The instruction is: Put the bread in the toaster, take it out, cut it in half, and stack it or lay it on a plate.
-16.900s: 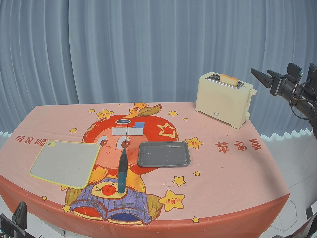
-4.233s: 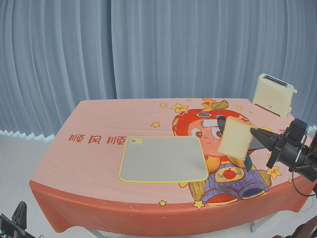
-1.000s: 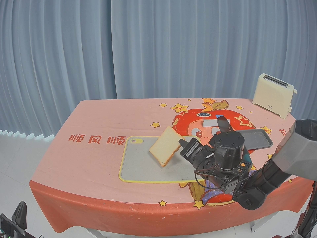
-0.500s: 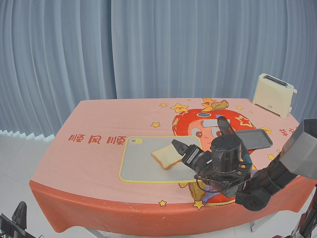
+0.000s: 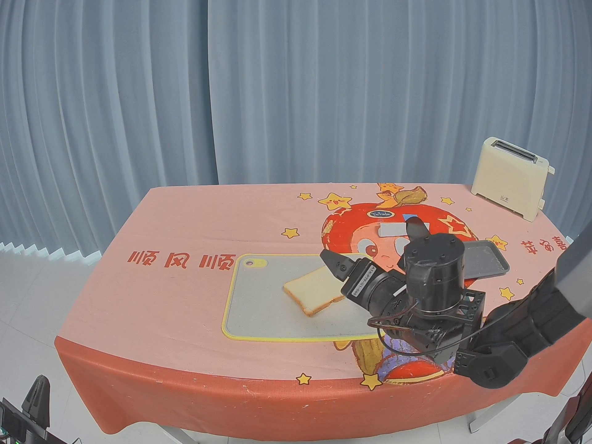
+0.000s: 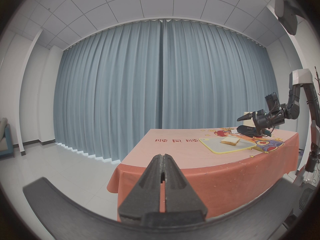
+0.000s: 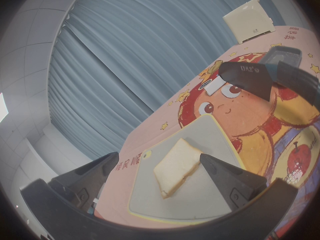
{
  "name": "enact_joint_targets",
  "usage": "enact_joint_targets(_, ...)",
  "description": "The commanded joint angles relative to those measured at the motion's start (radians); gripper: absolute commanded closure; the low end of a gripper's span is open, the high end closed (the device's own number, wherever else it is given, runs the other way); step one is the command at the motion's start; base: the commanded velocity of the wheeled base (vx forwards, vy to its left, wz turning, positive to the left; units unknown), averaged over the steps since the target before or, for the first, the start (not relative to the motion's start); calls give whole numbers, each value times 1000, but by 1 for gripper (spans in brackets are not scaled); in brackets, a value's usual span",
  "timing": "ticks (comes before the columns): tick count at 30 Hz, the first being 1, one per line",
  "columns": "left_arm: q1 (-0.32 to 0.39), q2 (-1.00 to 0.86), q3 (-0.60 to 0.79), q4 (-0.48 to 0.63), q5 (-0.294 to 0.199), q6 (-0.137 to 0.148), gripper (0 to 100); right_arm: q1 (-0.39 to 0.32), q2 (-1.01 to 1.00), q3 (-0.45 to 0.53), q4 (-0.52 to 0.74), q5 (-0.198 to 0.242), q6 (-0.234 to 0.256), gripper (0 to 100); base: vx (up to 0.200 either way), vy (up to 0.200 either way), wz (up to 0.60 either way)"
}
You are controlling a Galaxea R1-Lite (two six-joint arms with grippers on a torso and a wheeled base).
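A slice of bread (image 5: 313, 291) (image 7: 176, 165) (image 6: 230, 140) lies flat on the grey, yellow-rimmed cutting board (image 5: 259, 309) (image 7: 200, 197). My right gripper (image 5: 330, 261) (image 7: 159, 156) hovers open just above the slice's right edge, one finger on each side, not touching it. The cream toaster (image 5: 510, 177) (image 7: 250, 20) stands at the table's far right corner with empty slots. A black-bladed knife (image 7: 246, 79) (image 5: 416, 224) rests to the right of the board, next to the grey tray (image 5: 490, 255) (image 7: 283, 54). My left gripper (image 6: 162, 180) is shut and held low, off the table's left side.
The table wears a pink cartoon-print cloth (image 5: 203, 223). A small grey strip (image 5: 391, 229) lies behind the knife. Blue curtains hang behind the table. The tabletop left of the board and the board's left part hold nothing.
Earlier the right gripper held the bread tilted over the board. It has let go; the slice now lies flat, and the open gripper has risen slightly.
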Motion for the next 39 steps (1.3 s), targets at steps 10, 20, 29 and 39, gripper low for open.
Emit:
enact_joint_targets(10,1,-5,18,0,0,-1,100,12,-225,54,26,11,-96,0,0,0,0)
enact_joint_targets(20,1,-4,18,0,-1,-2,100,-28,-312,81,14,15,-221,0,0,0,0)
enact_joint_targets(29,1,-4,18,0,-1,-2,100,-97,-440,112,11,60,-443,0,0,0,0)
enact_joint_targets(39,1,-4,18,0,-1,-2,100,-250,-518,110,26,269,-626,0,0,0,0)
